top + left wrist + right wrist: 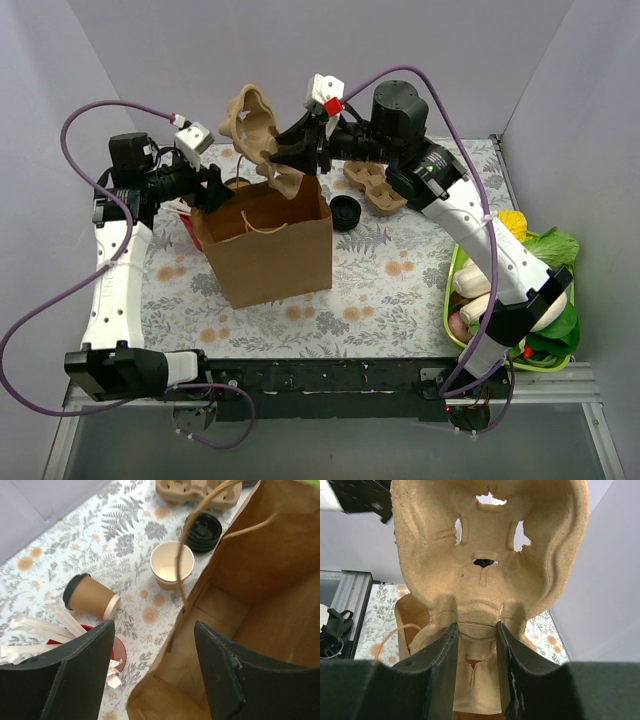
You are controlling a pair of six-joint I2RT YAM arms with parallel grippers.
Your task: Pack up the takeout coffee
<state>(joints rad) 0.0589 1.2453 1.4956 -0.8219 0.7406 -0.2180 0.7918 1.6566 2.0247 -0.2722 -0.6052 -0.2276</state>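
Two pieces: the takeout coffee sits apart, an open cream cup (pixel 172 567) and a stack of black lids (pixel 204 530)
Where: the cup stands upright, mouth up, on the table just outside the paper bag (pixel 265 585); the stack of lids lies near it along the same wall of the bag
Not inside the bag: neither piece
Left gripper (pixel 152 630): jaws wide apart, holding nothing, over the bag's left rim
Right gripper (pixel 476 627): jaws closed on the middle rib of a pulp carrier (pixel 490 545), held above the bag's mouth
Handling, cup: likely very light and thin-walled, easy to crush or tip; best taken gently across the body just under the rolled rim, where it should be stiffest
Handling, lids: likely stiff, slick and low; take one by the edge
Lookalike: a brown lidded cup (pixel 92 597) lies on its side further from the bag
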